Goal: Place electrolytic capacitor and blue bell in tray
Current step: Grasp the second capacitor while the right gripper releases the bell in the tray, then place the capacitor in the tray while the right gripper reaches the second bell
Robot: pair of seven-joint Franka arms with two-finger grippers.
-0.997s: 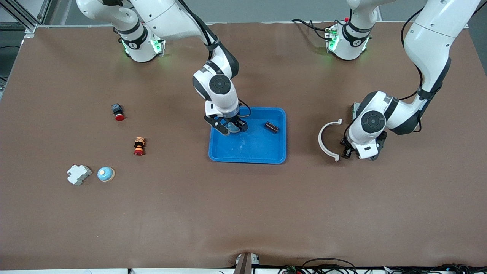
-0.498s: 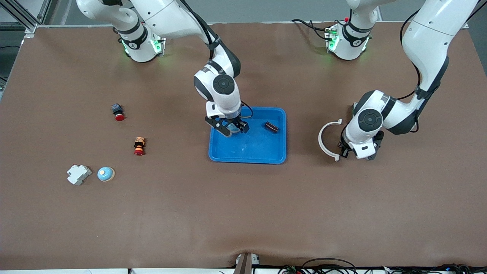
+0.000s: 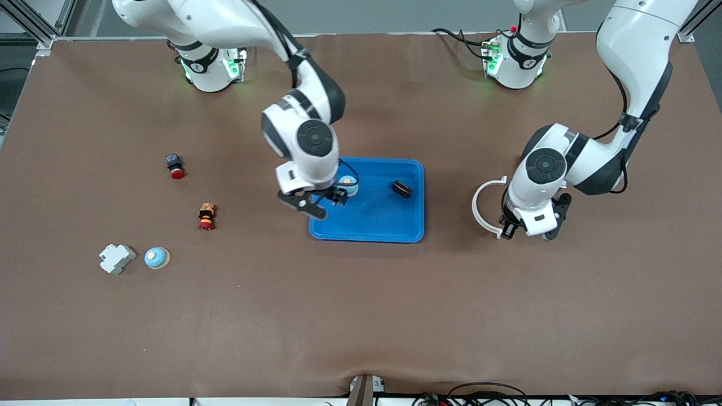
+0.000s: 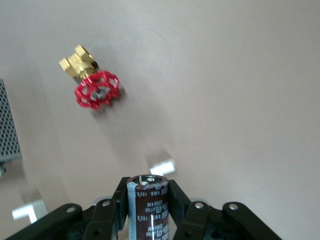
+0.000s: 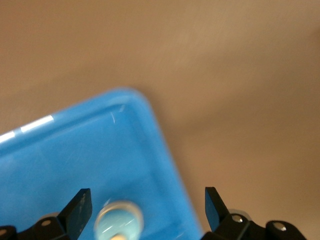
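Looking at the right gripper (image 3: pixel 322 201), its jaws are spread wide and empty over the tray (image 3: pixel 372 221) rim, with the bell (image 3: pixel 348 184) sitting inside. You'd want to pull straight up so a finger doesn't clip the bell. The left gripper (image 3: pixel 528 230) is clamped on the capacitor (image 4: pixel 148 206) over bare table, so carry it high over the rim.

Blue bell (image 3: pixel 348 184) and dark capacitor (image 3: pixel 401 189) in blue tray (image 3: pixel 372 225)
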